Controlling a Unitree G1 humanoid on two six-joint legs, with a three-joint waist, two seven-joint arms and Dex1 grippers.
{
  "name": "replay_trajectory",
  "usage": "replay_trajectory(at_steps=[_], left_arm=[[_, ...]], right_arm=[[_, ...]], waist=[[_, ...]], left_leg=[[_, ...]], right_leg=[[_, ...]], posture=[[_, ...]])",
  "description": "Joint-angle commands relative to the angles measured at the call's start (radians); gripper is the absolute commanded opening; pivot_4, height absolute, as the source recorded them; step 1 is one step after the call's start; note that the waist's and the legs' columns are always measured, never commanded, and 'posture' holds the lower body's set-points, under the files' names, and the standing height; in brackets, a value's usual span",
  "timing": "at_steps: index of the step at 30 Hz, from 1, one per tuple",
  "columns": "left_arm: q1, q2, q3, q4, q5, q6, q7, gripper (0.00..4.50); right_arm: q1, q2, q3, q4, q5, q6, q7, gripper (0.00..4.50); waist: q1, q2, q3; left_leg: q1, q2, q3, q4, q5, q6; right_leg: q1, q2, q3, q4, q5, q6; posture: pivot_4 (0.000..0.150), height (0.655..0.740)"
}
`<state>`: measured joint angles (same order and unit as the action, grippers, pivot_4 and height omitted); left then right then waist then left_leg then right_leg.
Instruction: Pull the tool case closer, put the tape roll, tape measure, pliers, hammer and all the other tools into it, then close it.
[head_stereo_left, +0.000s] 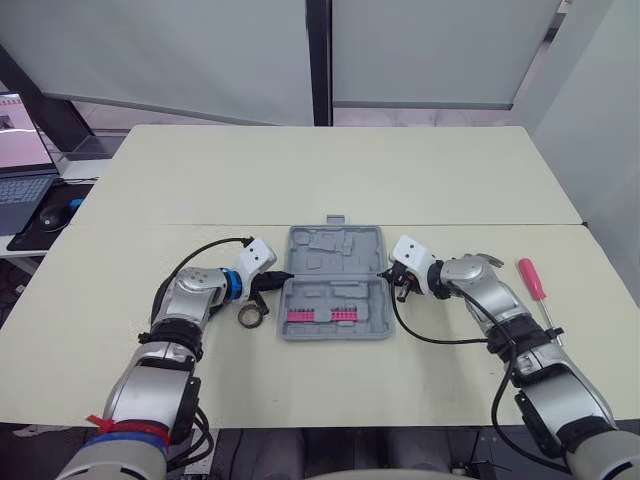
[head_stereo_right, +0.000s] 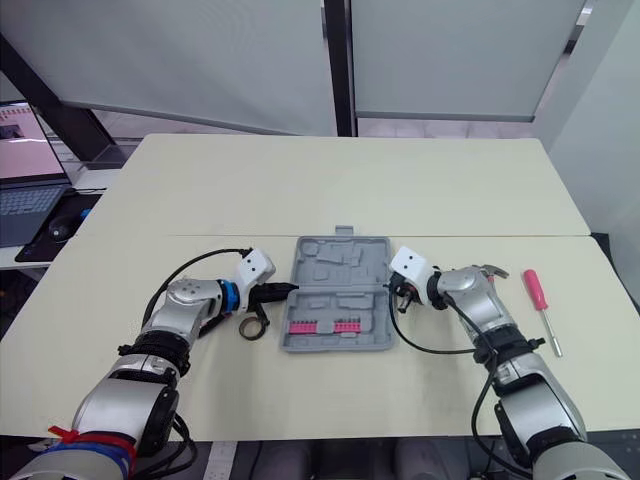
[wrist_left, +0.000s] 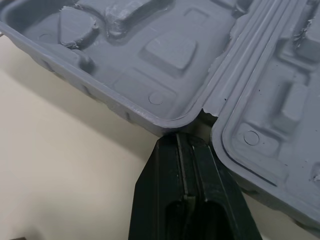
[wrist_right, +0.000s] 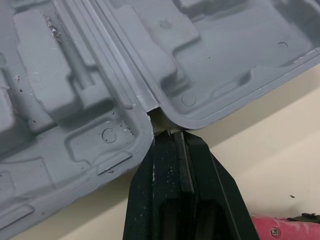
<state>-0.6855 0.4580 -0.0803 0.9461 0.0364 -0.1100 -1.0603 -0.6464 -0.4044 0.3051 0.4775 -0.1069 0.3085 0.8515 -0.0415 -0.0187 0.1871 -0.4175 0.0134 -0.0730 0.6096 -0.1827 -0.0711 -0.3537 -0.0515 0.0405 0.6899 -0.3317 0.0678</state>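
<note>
The case lay open and flat mid-table, lid half on the far side, tray half w/ a row of pink bits on the near side. It sat near the front edge but not yet at it.

Left gripper had its fingers pressed together w/ nothing between them, tip tucked into the hinge notch on the case's left side. Right gripper mirrored it: fingers together, tip at the right-hand notch. So the step in hand was prob. the pull, hooking both ends of the hinge.

To do it well:
- draw both arms back at the same rate, or the case would likely swing.
- keep tips low in the notches; lifting could slip them out or fold the lid.
- the tape roll lay just beside the left gripper, touching or nearly so; a straight pull should avoid dragging it.

Screwdriver lay well apart to the right. A metal head by the right forearm was poss. the hammer; too hidden to be sure.
</note>
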Motion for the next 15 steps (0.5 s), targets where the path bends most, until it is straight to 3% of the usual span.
replay_trajectory(at_steps=[1, 15], left_arm=[[0.052, -0.012, -0.035, -0.132, -0.013, 0.054, -0.048, 0.0], [0.294, 0.029, -0.118, -0.679, -0.026, 0.392, -0.072, 0.0]], right_arm=[[0.033, -0.009, -0.003, -0.126, 0.021, 0.033, 0.033, 0.02], [0.315, -0.145, -0.027, -0.582, 0.074, 0.258, 0.068, 0.02]], waist=[[0.001, 0.0, 0.0], [0.008, 0.0, 0.0]], left_leg=[[0.0, 0.0, 0.0, 0.0, 0.0, 0.0], [0.0, 0.0, -0.001, 0.0, 0.0, 0.0]], right_leg=[[0.0, 0.0, 0.0, 0.0, 0.0, 0.0], [0.001, 0.0, 0.0, -0.001, 0.0, 0.0]], posture=[[0.15, 0.74], [0.15, 0.74]])
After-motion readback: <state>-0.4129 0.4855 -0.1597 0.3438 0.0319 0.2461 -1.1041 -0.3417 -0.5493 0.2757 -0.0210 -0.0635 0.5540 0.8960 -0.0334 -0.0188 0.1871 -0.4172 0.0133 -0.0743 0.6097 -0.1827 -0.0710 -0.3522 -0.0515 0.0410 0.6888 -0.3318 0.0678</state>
